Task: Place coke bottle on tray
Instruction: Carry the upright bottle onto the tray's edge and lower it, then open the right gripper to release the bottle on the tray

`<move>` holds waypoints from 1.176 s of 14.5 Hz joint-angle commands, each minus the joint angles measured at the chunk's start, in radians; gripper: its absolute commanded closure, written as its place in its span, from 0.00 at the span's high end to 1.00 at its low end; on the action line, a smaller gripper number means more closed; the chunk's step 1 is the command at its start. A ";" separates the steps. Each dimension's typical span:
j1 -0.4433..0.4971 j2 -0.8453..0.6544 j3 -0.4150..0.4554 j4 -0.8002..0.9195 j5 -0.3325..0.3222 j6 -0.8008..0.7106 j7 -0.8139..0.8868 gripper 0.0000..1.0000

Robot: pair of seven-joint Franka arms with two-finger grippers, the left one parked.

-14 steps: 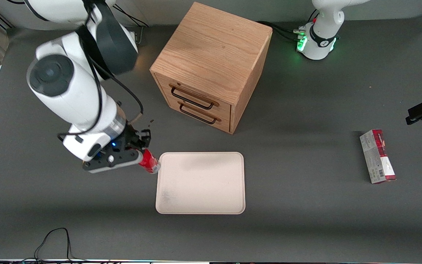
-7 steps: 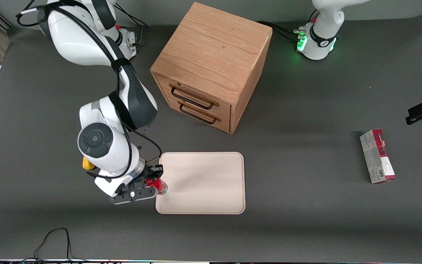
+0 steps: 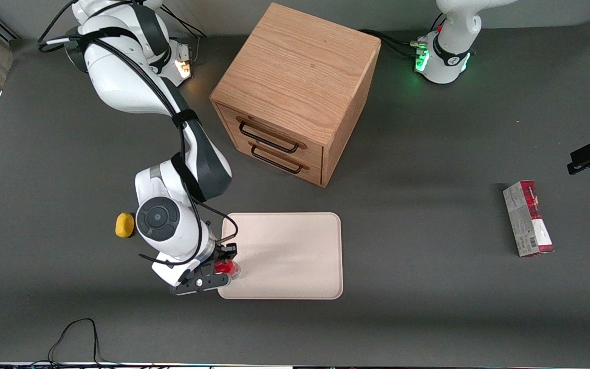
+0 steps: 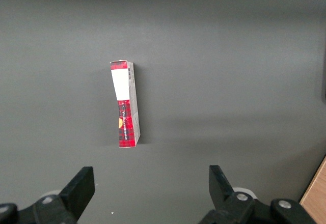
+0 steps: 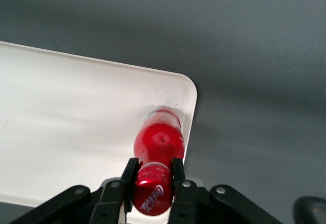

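Observation:
The coke bottle (image 3: 226,267) is small and red, with white script on its red cap. My right gripper (image 3: 225,266) is shut on it at the cap end, a finger (image 5: 129,176) pressing on each side. In the right wrist view the coke bottle (image 5: 158,141) points its clear base down at the tray (image 5: 76,117), just inside a rounded corner. I cannot tell whether the base touches the surface. The cream-pink tray (image 3: 295,256) lies flat in front of the cabinet, nearer the front camera. The gripper (image 5: 153,175) hangs over the tray's corner nearest the camera, at the working arm's end.
A wooden drawer cabinet (image 3: 295,92) with two dark handles stands farther from the camera than the tray. A yellow lemon-shaped thing (image 3: 125,225) lies beside the arm, off the tray. A red-and-grey carton (image 3: 527,218) (image 4: 125,104) lies toward the parked arm's end.
The gripper has carried the bottle nearer the camera, from beside the tray's edge to over its near corner. The arm has swung off the yellow thing, which now shows.

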 commanded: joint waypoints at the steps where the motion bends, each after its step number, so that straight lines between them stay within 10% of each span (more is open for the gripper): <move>1: -0.004 0.022 0.005 0.026 -0.001 0.021 0.008 0.05; 3: -0.004 0.027 0.005 0.023 -0.001 0.024 0.008 0.09; 4: -0.004 0.025 0.005 0.023 -0.001 0.024 0.014 0.28; 6: -0.004 0.024 0.005 0.019 -0.001 0.023 0.022 1.00; 17: 0.001 -0.232 -0.018 -0.012 -0.021 -0.342 0.034 1.00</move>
